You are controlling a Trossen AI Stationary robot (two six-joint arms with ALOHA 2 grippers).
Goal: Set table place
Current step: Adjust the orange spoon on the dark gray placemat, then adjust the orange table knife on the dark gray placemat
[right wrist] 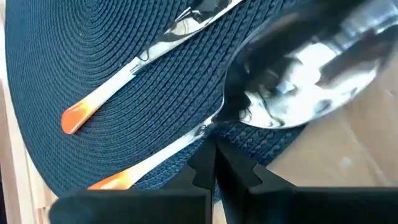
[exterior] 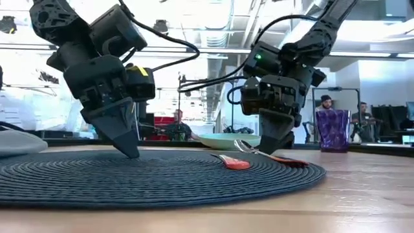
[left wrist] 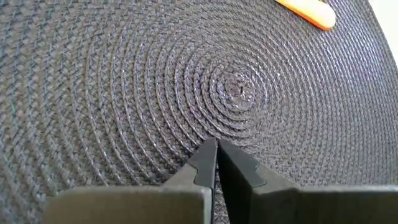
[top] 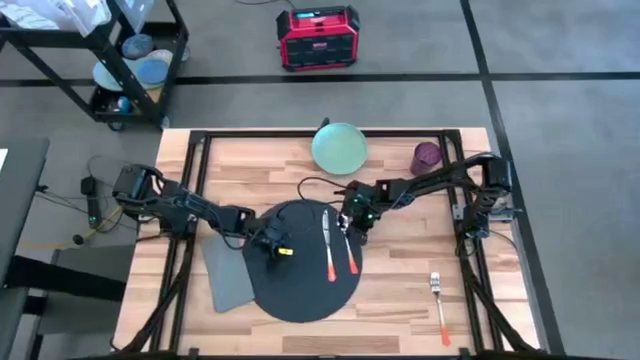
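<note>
the spoon (right wrist: pixel 298 99) bowl is blurred in the right wrist view; its orange handle end is in view and the placemat runs off the edge.

Counted on the table (top: pixel 400 300) are one placemat (top: pixel 300 290), three orange-handled utensils (top: pixel 327 245), one green plate (top: pixel 339 147), one purple cup (top: pixel 427 156) and one napkin (top: pixel 228 275).

Left pincer (top: pixel 272 243) stands tip-down on the placemat (top: pixel 300 295) centre, fingers together; right pincer (top: pixel 357 230) blocks the mat's right edge over two orange-handled utensils (top: pixel 328 250); plate (top: pixel 339 147) and purple cup (top: pixel 427 156) crowd the far desk (top: pixel 400 300); near-right wood lies open beside a fork (top: pixel 439 305).
</note>
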